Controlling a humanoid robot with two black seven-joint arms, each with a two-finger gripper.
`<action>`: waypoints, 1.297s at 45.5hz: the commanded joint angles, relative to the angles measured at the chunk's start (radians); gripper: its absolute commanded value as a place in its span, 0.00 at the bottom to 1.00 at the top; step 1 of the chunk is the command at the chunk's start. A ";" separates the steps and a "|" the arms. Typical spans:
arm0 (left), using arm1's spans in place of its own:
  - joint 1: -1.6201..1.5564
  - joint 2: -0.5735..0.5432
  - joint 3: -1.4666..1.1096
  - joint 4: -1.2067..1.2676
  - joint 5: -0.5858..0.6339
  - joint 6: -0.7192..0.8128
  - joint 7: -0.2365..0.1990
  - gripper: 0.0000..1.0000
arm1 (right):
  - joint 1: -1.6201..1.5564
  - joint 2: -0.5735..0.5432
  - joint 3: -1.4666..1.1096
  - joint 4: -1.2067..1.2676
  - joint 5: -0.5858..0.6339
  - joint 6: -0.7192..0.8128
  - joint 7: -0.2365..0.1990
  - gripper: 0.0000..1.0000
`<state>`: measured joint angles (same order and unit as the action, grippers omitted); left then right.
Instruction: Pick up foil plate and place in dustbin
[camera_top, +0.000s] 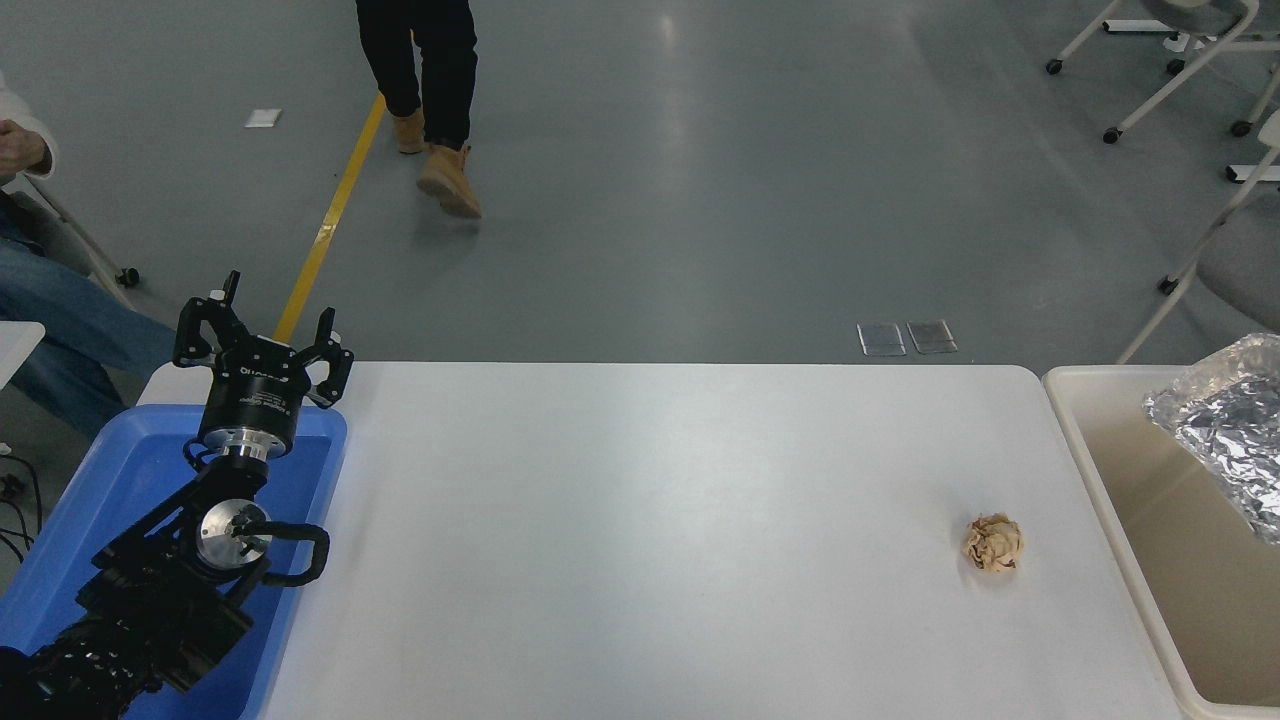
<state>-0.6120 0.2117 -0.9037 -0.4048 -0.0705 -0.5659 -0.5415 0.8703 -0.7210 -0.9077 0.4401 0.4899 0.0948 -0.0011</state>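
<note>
The foil plate (1228, 430), shiny crinkled silver, hangs tilted over the cream-beige dustbin (1100, 470) at the right edge, partly cut off by the picture's edge. Its lower part is inside the bin's opening, above the floor of the bin. The right gripper is out of view, so what holds the plate is hidden. My left gripper (262, 335) is parked at the lower left over the blue tub, fingers spread open and empty.
A crumpled brown paper ball (992, 544) lies on the white table (650, 520) near the dustbin. A blue tub (110, 480) stands at the left under the left arm. A person walks away at the top; another sits at the far left. Chairs stand at top right.
</note>
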 joint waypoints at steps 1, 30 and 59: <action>0.000 0.000 -0.001 0.000 0.000 0.000 0.000 0.99 | -0.057 0.006 0.032 -0.023 0.001 -0.014 -0.013 0.53; 0.000 0.000 -0.001 0.001 0.000 0.000 0.000 0.99 | 0.283 0.012 0.053 -0.049 -0.157 -0.021 -0.005 1.00; 0.000 0.000 0.000 0.000 0.000 0.000 0.000 0.99 | 0.719 0.380 0.049 0.100 -0.566 0.240 -0.014 1.00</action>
<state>-0.6122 0.2121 -0.9039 -0.4046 -0.0704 -0.5661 -0.5415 1.4852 -0.4824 -0.8581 0.4695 0.0675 0.2421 -0.0114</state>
